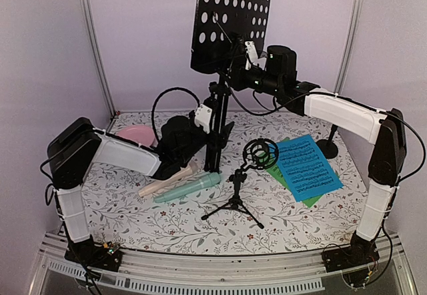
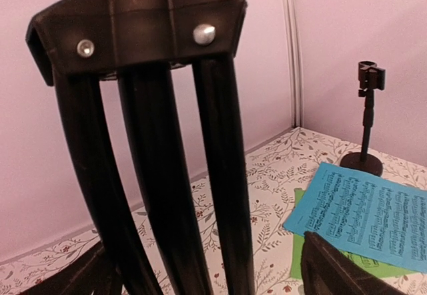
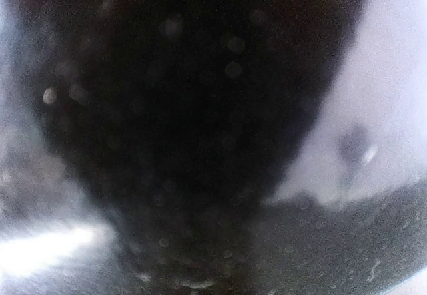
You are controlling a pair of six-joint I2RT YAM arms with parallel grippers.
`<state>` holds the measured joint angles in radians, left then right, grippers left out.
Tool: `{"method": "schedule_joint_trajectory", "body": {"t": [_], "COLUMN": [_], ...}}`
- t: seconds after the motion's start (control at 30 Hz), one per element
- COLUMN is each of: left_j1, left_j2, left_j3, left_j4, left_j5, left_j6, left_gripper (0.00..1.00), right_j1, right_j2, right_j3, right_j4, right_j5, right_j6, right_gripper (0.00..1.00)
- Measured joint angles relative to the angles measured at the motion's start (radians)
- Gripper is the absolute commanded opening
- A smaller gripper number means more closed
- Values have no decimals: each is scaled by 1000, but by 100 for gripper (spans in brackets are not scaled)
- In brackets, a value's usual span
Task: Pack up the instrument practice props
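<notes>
The black perforated music rack (image 1: 230,15) stands at the back centre on a pole with its tripod legs (image 1: 217,135) folded in. My left gripper (image 1: 208,123) is at those legs. In the left wrist view the legs (image 2: 160,195) stand between my wide-apart fingers (image 2: 333,268), and the gripper (image 2: 200,278) is open. My right gripper (image 1: 235,65) is up against the rack's lower back. Its wrist view shows mostly the dark blurred rack (image 3: 193,108). The mint microphone (image 1: 190,187) and the beige microphone (image 1: 167,181) lie side by side. A small black tripod (image 1: 235,198) stands at the centre. The blue sheet (image 1: 307,166) lies on the green sheet (image 1: 298,189).
A pink bowl (image 1: 137,135) sits behind my left arm. A small black round-base stand (image 1: 328,145) is at the back right, and also shows in the left wrist view (image 2: 365,135). Metal frame posts stand at the back corners. A black cable loops above my left wrist.
</notes>
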<state>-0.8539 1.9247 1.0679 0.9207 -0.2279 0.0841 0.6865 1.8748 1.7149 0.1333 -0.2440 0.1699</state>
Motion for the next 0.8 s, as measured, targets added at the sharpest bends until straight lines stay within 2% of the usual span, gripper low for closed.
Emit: {"method": "schedule_joint_trajectory", "body": {"t": [0.1, 0.27, 0.37, 0.53, 0.6, 0.8], "left_j1": [-5, -26, -48, -79, -86, -93], "left_j2": [24, 85, 105, 114, 116, 116], "left_j3": [39, 105, 121, 128, 127, 127], "left_j4": [-32, -90, -117, -112, -96, -95], "left_j5": [-71, -204, -278, -392, -426, -436], "left_j6": [3, 12, 22, 24, -14, -9], "left_gripper": [92, 79, 65, 34, 28, 23], "right_j1": [0, 1, 2, 2, 1, 2], "right_j2": [0, 0, 0, 0, 0, -5], "right_j3": [0, 0, 1, 6, 6, 6], "right_j4": [-1, -2, -4, -13, -13, -21], "right_j5": [2, 10, 20, 35, 48, 51], "right_j6": [0, 3, 6, 14, 27, 29], "right_gripper": [0, 0, 0, 0, 0, 0]}}
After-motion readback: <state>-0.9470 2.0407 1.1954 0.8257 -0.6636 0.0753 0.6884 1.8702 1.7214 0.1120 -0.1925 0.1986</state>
